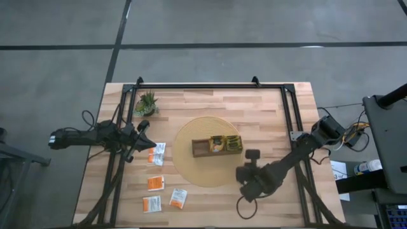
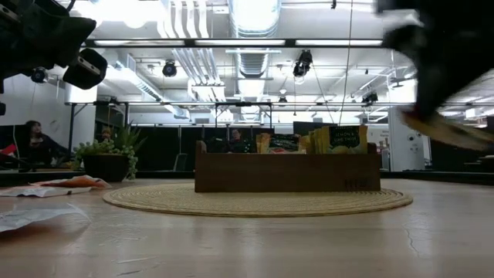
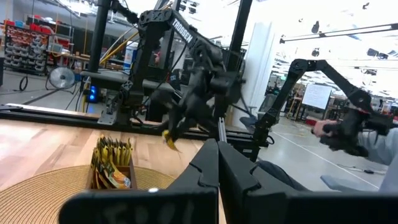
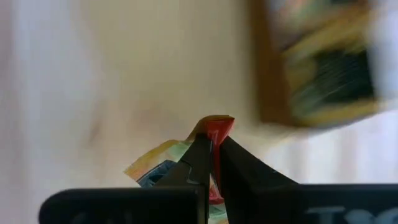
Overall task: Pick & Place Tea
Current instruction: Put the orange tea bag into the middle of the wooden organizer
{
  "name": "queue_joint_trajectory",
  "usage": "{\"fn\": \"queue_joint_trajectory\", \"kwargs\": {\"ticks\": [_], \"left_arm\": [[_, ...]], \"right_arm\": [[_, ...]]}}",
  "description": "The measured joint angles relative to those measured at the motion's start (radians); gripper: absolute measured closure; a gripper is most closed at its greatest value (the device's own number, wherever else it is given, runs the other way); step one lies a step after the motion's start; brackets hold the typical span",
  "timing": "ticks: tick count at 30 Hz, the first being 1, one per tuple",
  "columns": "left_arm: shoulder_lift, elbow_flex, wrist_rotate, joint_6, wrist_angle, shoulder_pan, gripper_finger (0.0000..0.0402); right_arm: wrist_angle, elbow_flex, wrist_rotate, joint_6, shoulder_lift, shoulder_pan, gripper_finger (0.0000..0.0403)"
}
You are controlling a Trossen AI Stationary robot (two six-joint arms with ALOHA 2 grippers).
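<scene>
A dark wooden tray [image 2: 285, 171] holding upright tea sachets [image 2: 340, 140] sits centre frame on a round woven mat [image 2: 154, 199]; a potted plant [image 2: 108, 158] stands left on the worktop [image 2: 270, 243]

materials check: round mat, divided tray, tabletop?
Round mat: looks like woven straw or similar fibre, matt tan, with concentric ribbing showing in the low view. Divided tray: dark brown wood by the look, smooth satin walls; could be stained. Tabletop: light wood in parallel planks with visible grain, butcher-block style, with a slight sheen that suggests a sealed finish.
</scene>
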Motion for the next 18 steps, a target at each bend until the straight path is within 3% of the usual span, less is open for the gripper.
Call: {"fn": "queue_joint_trajectory", "kwargs": {"ticks": [4,7,18], "left_arm": [[0.0,0.0,0.0,0.0,0.0,0.0,0.0402],[0.0,0.0,0.0,0.0,0.0,0.0,0.0402],[0.0,0.0,0.0,0.0,0.001,0.0,0.0402]], "right_arm": [[0.035,0.044,0.279,0.067,0.0,-0.011,0.039],[0.152,0.035,0.396,0.055,0.0,-0.04,0.039],[0.779,-0.132,0.462,-0.258,0.002,-0.215,0.039]]}}
